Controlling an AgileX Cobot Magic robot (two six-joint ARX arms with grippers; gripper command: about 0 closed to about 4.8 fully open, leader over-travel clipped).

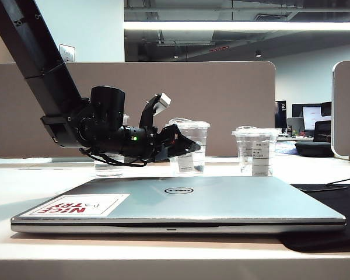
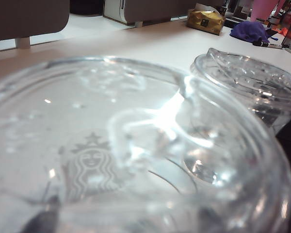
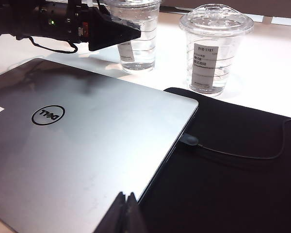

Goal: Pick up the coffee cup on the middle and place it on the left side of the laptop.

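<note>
Cup [image 1: 188,146] stands mid-table behind the laptop [image 1: 181,201]. Your left gripper [image 1: 184,147] reaches it level, jaws flanking its wall, apparently for a side grasp; grip unconfirmed. Right gripper [image 3: 125,213] hangs pinched together off the laptop's right side.

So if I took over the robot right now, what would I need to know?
Left tool: at the middle coffee cup, fingers beside it; a firm grip can't be confirmed.
Right tool: shut, to the right of the laptop, holding nothing.
Done: reach to the cup, which is on the table behind the laptop.
Left: grip, lift, set it down left of the laptop.
</note>
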